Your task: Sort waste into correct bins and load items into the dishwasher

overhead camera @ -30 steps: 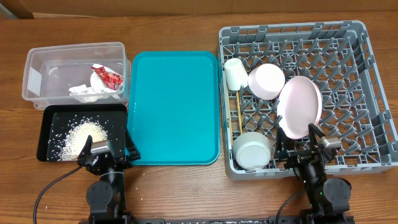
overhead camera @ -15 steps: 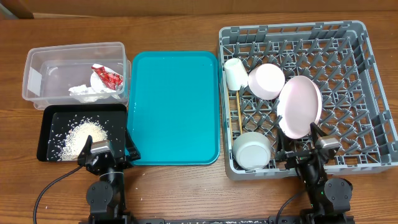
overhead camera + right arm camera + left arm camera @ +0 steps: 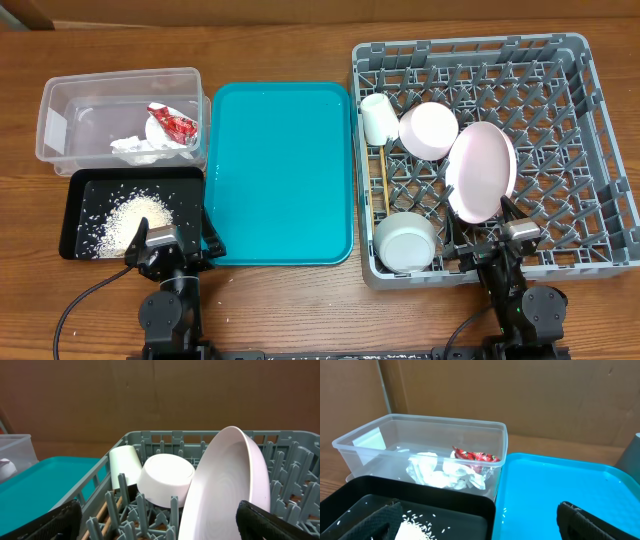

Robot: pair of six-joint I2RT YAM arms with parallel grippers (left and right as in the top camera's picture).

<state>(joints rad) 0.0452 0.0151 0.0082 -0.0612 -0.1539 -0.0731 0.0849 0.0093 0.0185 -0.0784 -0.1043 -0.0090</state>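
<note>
The clear tub point(image 3: 120, 115) holds the crumpled napkin point(image 3: 140, 148) and the red wrapper point(image 3: 172, 122). Rice point(image 3: 135, 218) lies piled in the black tray point(image 3: 80, 190). In the grey dishwasher rack point(image 3: 590, 150) are the cup point(image 3: 375, 118), pink bowl point(image 3: 428, 130), upright pink plate point(image 3: 482, 172), white bowl point(image 3: 405, 242) and chopsticks point(image 3: 384, 180). My left gripper point(image 3: 172, 245) is open at the black tray's near right corner point(image 3: 480, 527), holding nothing. My right gripper point(image 3: 500, 235) is open at the rack's front edge, facing the plate point(image 3: 230, 485) with nothing between its fingers.
The teal serving tray point(image 3: 280, 170) lies between the bins and the rack, with a few stray rice grains near its left edge point(image 3: 504, 510). A brown cardboard wall stands behind the table.
My right wrist has turned slightly in place at the rack's front edge. The left arm and all objects are where they were.
</note>
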